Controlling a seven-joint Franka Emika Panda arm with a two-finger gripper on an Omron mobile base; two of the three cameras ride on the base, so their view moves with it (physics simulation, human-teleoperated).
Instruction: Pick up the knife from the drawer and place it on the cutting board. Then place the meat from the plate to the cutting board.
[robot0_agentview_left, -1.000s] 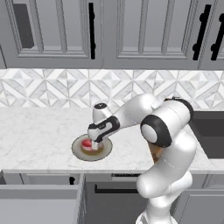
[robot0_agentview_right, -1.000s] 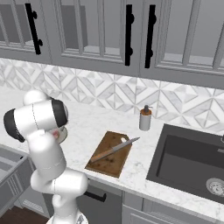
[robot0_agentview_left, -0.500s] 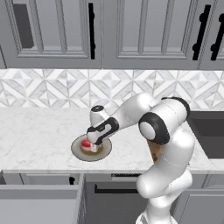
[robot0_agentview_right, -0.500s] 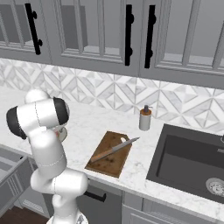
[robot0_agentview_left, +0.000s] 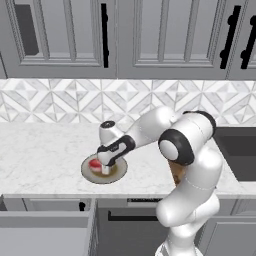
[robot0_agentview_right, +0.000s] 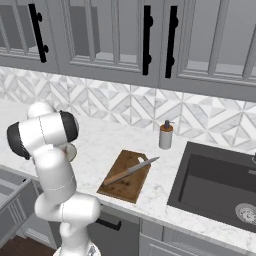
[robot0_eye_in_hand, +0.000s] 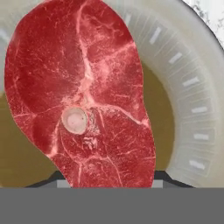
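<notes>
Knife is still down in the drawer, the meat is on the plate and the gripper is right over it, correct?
Not quite. The knife already lies on the cutting board, as the right base view shows. The rest stands: the meat is on the plate, with the gripper right over it.

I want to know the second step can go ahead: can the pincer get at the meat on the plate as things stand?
Probably yes. The pincer is right down over the meat on the plate, and nothing lies between them.
</notes>
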